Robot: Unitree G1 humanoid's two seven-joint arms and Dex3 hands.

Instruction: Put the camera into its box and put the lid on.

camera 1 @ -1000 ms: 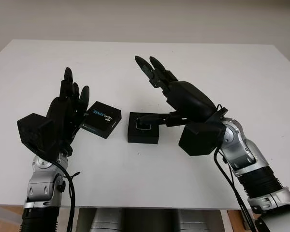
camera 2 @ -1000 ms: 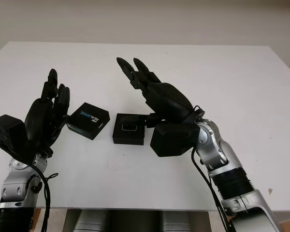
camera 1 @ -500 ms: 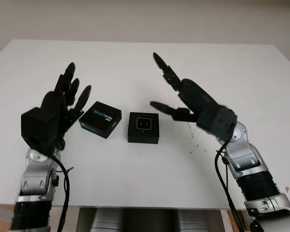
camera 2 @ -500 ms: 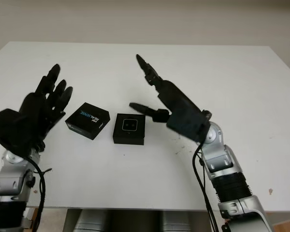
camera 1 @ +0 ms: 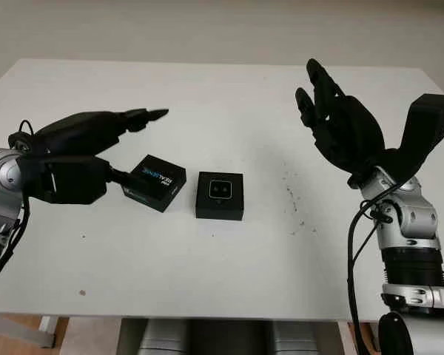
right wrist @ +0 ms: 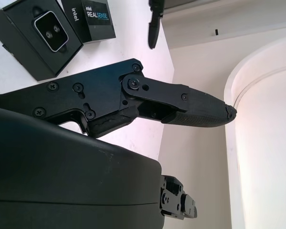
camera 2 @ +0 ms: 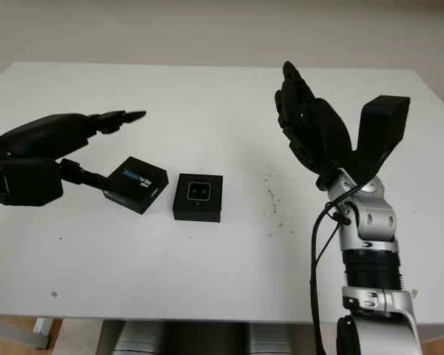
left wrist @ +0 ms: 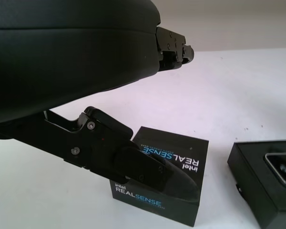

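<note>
Sitting square in its open black box [camera 1: 220,195] near the middle of the white counter [camera 1: 222,96], the camera [camera 1: 220,189] is already stowed, so the lid step is in hand. The Intel RealSense lid [camera 1: 155,183] lies just beside the box on its left. The left hand [camera 1: 96,151] is released and holds nothing, its lower finger at the lid's near edge; the next move calls for closing on the lid, lifting it and squaring it over the box. The right hand [camera 1: 340,126] hangs raised and released, well apart.
</note>
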